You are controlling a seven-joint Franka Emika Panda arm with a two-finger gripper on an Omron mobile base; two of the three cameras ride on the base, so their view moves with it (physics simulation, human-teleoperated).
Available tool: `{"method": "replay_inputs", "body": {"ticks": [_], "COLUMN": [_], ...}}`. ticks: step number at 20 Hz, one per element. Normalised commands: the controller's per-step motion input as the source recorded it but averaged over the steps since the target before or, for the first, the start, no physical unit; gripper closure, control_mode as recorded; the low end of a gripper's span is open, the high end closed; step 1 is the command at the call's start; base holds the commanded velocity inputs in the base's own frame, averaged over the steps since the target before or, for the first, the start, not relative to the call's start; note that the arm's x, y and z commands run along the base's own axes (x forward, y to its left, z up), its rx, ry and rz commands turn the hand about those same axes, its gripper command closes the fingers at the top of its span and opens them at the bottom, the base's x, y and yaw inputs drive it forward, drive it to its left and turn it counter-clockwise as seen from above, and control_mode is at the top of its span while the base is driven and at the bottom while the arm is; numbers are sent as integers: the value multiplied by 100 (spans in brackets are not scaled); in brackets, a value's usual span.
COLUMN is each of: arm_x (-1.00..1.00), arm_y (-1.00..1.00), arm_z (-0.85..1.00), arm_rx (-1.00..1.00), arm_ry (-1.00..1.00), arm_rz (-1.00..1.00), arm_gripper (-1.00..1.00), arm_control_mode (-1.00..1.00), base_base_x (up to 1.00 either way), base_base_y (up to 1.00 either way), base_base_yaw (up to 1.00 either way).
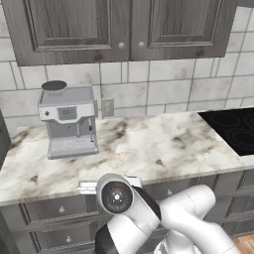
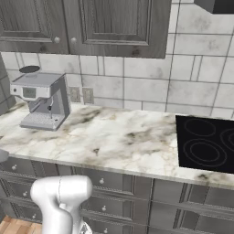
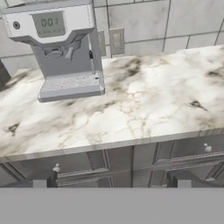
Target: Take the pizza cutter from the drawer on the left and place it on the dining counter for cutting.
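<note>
Gripper (image 3: pixel 111 180), jaws wide and empty, faces the closed drawer (image 3: pixel 54 168); it should line up squarely on the knob (image 3: pixel 56 168) before pulling.

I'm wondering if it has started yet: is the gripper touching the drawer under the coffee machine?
Apart. In the hand view the gripper has its fingertips at the bottom edge, spread wide, with the closed drawer front beyond them and nothing held.
</note>
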Motion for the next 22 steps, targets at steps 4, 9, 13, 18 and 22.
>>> {"method": "replay_inputs", "body": {"ticks": [4,9,13,18,22], "arm_x": [-40,-26,-10,-7,-6], "arm_y": [24,14,10,5,4], "arm_z": [-2,-12,-18,-22,-30], "arm_rx": [0,0,0,0,0], "arm_ry": [0,-1,-6,-8,-10], "arm_rz": [1,3,1,1,0], "arm_gripper": [-100,-100,-100,-100,-100], "arm_control_mode": [-100,-100,-100,-100,-100], "base_base_x": [0,0,0,0,0], "base_base_y": [0,0,0,0,0], "base_base_yaw": [0,0,0,0,0]}}
